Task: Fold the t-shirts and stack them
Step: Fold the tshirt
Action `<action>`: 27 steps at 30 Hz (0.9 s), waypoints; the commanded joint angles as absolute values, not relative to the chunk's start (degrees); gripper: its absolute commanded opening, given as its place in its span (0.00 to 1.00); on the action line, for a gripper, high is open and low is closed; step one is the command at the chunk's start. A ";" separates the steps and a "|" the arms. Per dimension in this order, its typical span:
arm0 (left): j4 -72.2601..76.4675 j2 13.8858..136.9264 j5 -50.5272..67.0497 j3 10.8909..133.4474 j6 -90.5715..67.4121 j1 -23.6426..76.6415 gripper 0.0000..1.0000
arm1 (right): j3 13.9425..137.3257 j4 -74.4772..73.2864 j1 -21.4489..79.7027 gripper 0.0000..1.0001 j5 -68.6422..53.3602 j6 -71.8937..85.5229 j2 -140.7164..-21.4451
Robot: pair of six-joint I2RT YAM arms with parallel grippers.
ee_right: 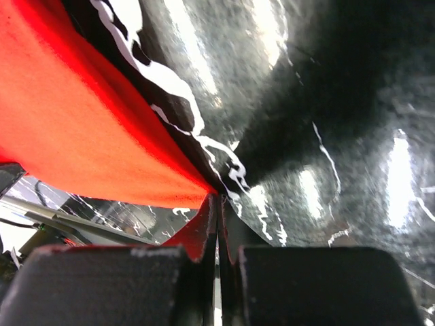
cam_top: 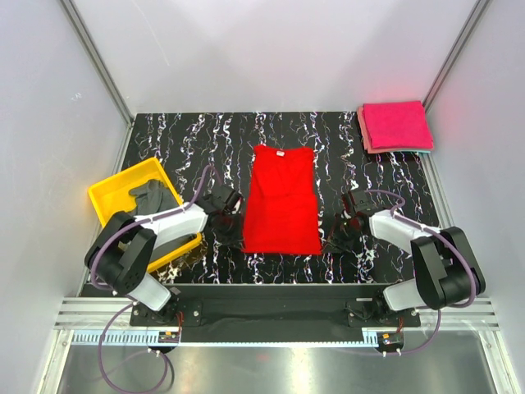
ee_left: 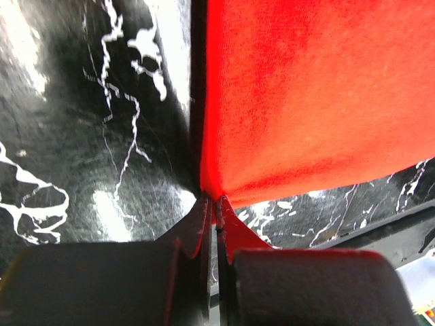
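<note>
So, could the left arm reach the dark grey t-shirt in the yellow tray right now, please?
Probably not yet: the left gripper is shut on the red t-shirt. Otherwise the dark grey t-shirt lies uncovered in the yellow tray beside that arm.

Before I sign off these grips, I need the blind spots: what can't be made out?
- Both wrist views crop the bright red cloth t-shirt to one pinched corner.
- Top view: the left gripper and right gripper bodies hide their own fingertips.
- Top view: the left arm partly covers the dark grey cloth in the yellow plastic tray.
- Top view: the folded magenta-pink stack is too small to count layers.
</note>
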State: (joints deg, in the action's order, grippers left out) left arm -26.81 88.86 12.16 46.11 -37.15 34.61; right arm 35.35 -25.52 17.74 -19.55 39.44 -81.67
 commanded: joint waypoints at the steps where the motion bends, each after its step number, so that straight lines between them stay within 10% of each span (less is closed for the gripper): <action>1: -27.25 85.78 12.47 44.65 -37.26 34.63 0.03 | 35.25 -30.23 18.10 0.00 -15.21 39.19 -78.58; 5: -26.28 84.90 13.10 42.46 -37.70 34.63 0.29 | 33.58 -29.27 18.10 0.00 -16.69 39.73 -77.78; 15: -25.85 79.81 15.02 41.49 -37.97 34.72 0.45 | 34.98 -30.94 18.02 0.37 -20.38 39.72 -75.24; 27: -20.22 82.44 16.70 38.68 -39.99 34.72 0.47 | 31.82 -25.40 18.02 0.40 -22.67 39.90 -77.78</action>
